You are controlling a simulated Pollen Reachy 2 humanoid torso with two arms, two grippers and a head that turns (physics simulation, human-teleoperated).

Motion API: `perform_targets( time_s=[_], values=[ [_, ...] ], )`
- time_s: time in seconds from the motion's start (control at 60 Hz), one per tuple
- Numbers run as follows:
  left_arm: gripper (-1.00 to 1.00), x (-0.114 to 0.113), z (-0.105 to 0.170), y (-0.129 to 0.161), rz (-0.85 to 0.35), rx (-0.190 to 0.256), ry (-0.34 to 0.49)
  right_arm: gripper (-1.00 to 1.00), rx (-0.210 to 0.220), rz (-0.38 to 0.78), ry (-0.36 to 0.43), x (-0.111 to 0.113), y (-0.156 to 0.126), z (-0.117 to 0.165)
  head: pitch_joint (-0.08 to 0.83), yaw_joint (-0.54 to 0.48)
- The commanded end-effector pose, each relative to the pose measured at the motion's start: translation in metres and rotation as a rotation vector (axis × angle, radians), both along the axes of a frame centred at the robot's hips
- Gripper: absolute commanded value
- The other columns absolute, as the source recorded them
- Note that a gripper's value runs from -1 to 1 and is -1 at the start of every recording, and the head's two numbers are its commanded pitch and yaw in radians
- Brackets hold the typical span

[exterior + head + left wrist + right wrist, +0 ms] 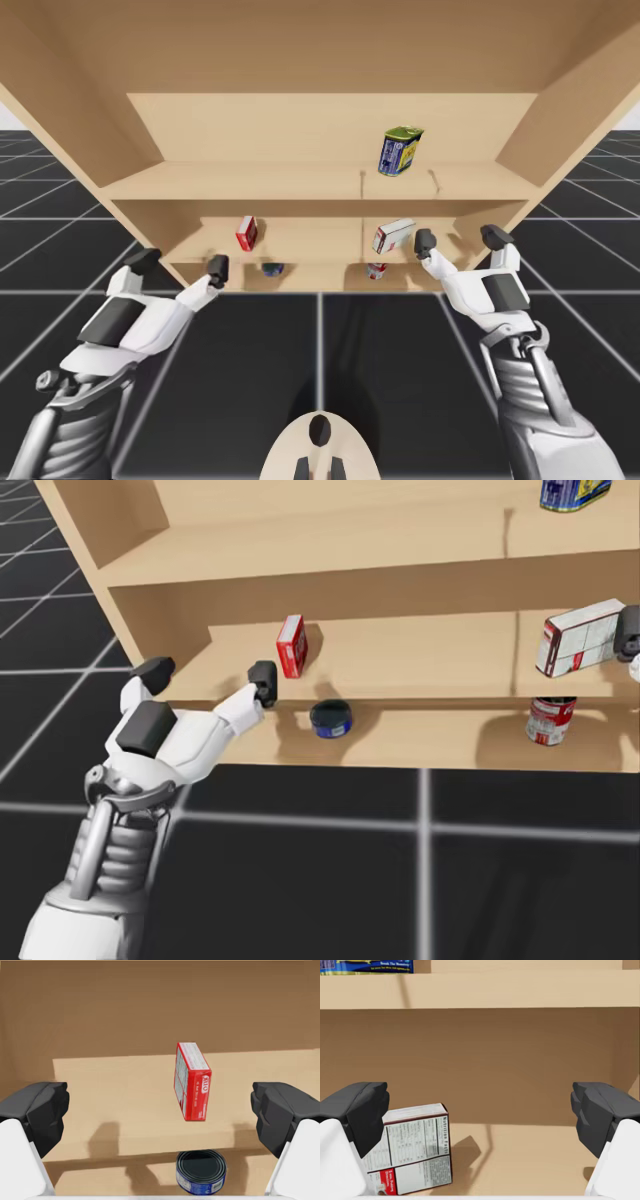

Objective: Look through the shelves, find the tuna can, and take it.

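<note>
- Nearest the left wrist lens, my left gripper (pixel 160 1115) has its fingers (pixel 35 1112) released and spread wide, with nothing held between them.
- Just ahead of and below that gripper sits the tuna can (pixel 201 1171), a low dark-blue round tin on the lowest board of the shelves (pixel 250 182). In the head view it lies near the centre of the frame, a little right of the left gripper and apart from it.
- One board up, behind the tuna can, a red box (pixel 192 1081) stands slightly tilted.
- At the right of the high view, my right gripper (pixel 459 240) is also released and holding nothing. A white box (pixel 412 1147) lies ahead of it, beside one finger, and I cannot tell whether they touch.
- Lower right in the head view, a red-and-white can (pixel 551 720) stands under the white box. A blue-and-yellow can (pixel 401 151) sits on the top board.
- I judge the search finished and the reach with the left arm under way.
- The next move calls for dropping the left wrist, sliding in under the middle board's edge and bracketing the tin from both sides. Only then should the fingers clench.
</note>
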State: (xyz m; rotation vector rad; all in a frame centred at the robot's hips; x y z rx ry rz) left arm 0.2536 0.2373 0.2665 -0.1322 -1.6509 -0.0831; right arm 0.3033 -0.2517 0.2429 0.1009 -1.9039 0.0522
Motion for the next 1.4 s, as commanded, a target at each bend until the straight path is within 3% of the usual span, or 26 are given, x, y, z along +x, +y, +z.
perform_targets(
  time_s=[0.017,0.183,0.367,0.417,0.45,0.583,0.65,0.833,0.917,1.017,1.1,1.4],
  values=[
    [-1.00,-0.034,0.002,-0.015,-0.064,0.005,0.110,-1.00,-0.017,-0.014,-0.003,0.002,0.000,-0.002,0.588,0.22],
    [-1.00,-0.051,-0.015,-0.026,-0.145,0.008,0.163,-1.00,-0.013,-0.017,-0.003,0.003,-0.002,-0.002,0.587,0.22],
    [-1.00,-0.037,-0.049,-0.029,-0.149,0.033,0.186,-1.00,-0.015,-0.018,-0.005,0.004,-0.003,-0.003,0.587,0.22],
    [-1.00,-0.029,-0.061,-0.032,-0.162,0.009,0.209,-1.00,-0.015,-0.018,-0.005,0.004,-0.003,-0.003,0.586,0.22],
    [-1.00,-0.021,-0.069,-0.034,-0.149,0.036,0.207,-1.00,-0.017,-0.018,-0.005,0.004,-0.003,-0.003,0.587,0.22],
    [-1.00,0.006,-0.085,-0.039,-0.143,0.050,0.238,-1.00,-0.024,-0.022,-0.007,0.004,-0.004,-0.004,0.590,0.22],
    [-1.00,0.023,-0.092,-0.042,-0.118,0.091,0.237,-1.00,-0.032,-0.028,-0.012,0.004,-0.004,-0.004,0.591,0.22],
    [-1.00,0.063,-0.105,-0.053,-0.118,0.068,0.292,-1.00,-0.057,-0.045,-0.021,0.005,-0.004,-0.004,0.592,0.22],
    [-1.00,0.082,-0.111,-0.058,-0.121,0.029,0.336,-1.00,-0.060,-0.049,-0.025,0.005,-0.004,-0.004,0.592,0.22],
    [-1.00,0.099,-0.116,-0.063,-0.107,0.033,0.350,-1.00,-0.059,-0.053,-0.029,0.005,-0.006,-0.003,0.594,0.22],
    [-1.00,0.111,-0.121,-0.069,-0.106,0.018,0.377,-1.00,-0.057,-0.056,-0.032,0.005,-0.006,-0.003,0.594,0.21],
    [-1.00,0.134,-0.138,-0.084,-0.103,0.028,0.429,-1.00,-0.053,-0.060,-0.036,0.004,-0.008,-0.001,0.601,0.20]
  ],
)
